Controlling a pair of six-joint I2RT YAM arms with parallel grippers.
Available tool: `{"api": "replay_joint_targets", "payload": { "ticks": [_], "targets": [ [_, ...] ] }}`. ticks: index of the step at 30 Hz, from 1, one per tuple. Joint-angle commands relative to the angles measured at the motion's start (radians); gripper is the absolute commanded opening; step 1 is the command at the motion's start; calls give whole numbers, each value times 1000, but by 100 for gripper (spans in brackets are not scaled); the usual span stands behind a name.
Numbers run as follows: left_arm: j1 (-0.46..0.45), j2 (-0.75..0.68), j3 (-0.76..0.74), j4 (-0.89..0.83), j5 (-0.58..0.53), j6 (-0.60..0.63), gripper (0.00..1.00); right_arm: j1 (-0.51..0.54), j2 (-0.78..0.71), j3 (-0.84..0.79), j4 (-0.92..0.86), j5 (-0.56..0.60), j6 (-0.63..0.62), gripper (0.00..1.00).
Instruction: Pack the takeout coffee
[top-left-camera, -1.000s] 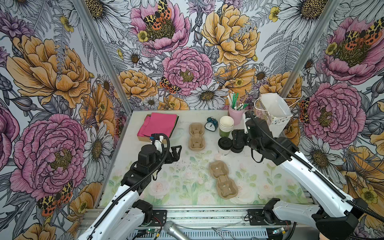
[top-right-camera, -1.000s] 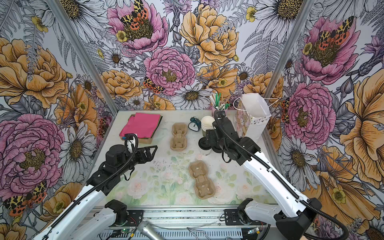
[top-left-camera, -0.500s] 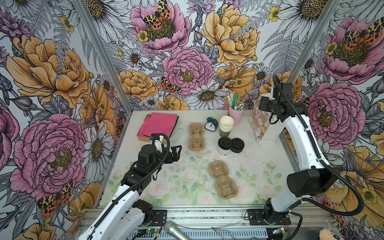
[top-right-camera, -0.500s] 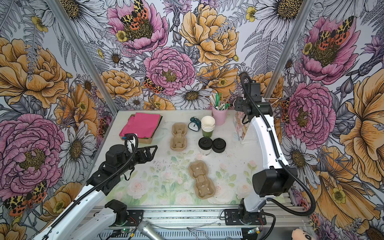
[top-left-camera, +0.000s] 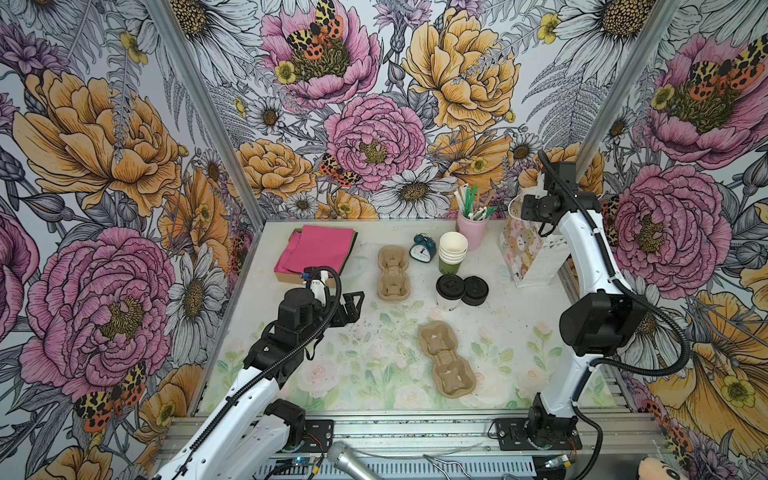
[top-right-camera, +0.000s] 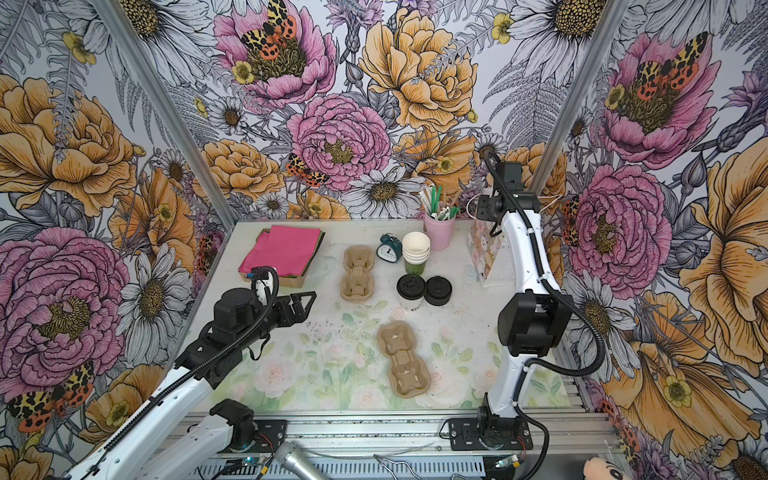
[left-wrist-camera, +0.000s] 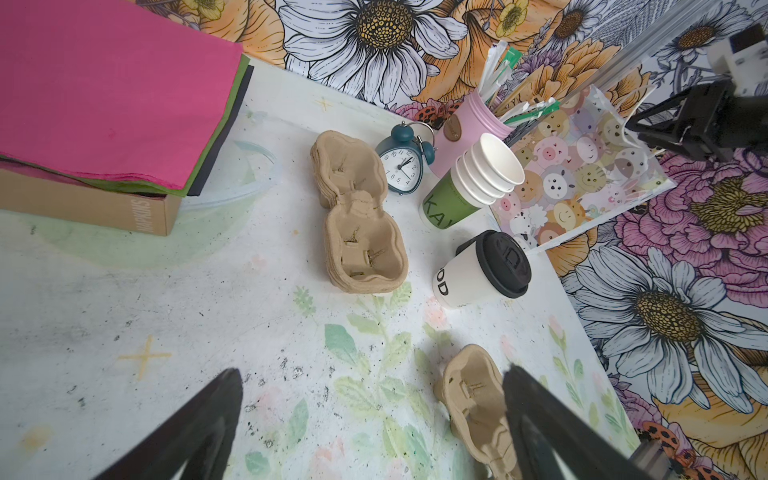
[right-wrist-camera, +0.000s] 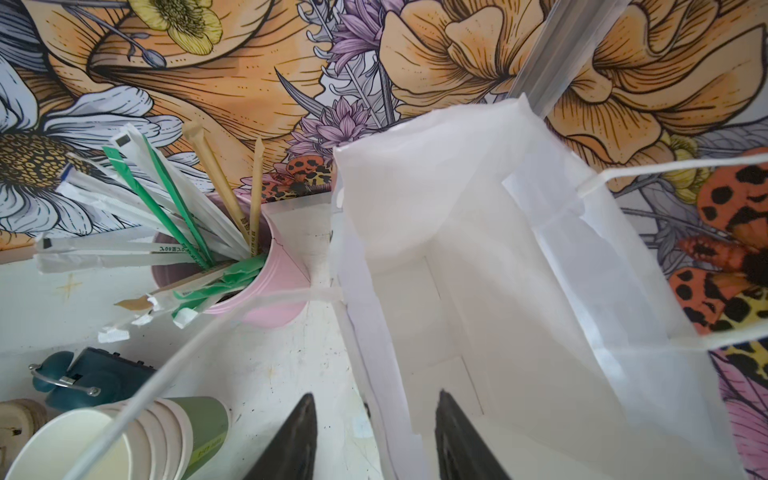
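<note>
I'm holding the right gripper (right-wrist-camera: 374, 405) half-narrowed astride the paper bag (right-wrist-camera: 478, 257) wall, not pinching. Left gripper (left-wrist-camera: 370, 415) is hanging wide, empty. Takeout coffee (top-left-camera: 450, 289) is standing on the surface (top-left-camera: 365, 332) beside the lid pile (top-left-camera: 476, 290). Risk: tugging thin paper, tipping or tearing the bag.

Cropped and blurred
The right gripper (right-wrist-camera: 376, 395) is cropped at the edge; the alarm clock (right-wrist-camera: 95, 376) is blurred.
</note>
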Motion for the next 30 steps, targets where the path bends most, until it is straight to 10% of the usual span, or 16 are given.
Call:
{"api": "replay_joint_targets", "payload": {
  "ticks": [1, 18, 30],
  "targets": [
    [13, -25, 7, 2, 16, 12, 99, -1, 54, 68, -15, 6, -21, 43],
    [13, -32, -4, 9, 19, -3, 99, -1, 135, 229, -58, 31, -95, 0],
    [13, -42, -15, 26, 23, -20, 99, 154, -102, 304, -55, 260, -211, 0]
  ]
}}
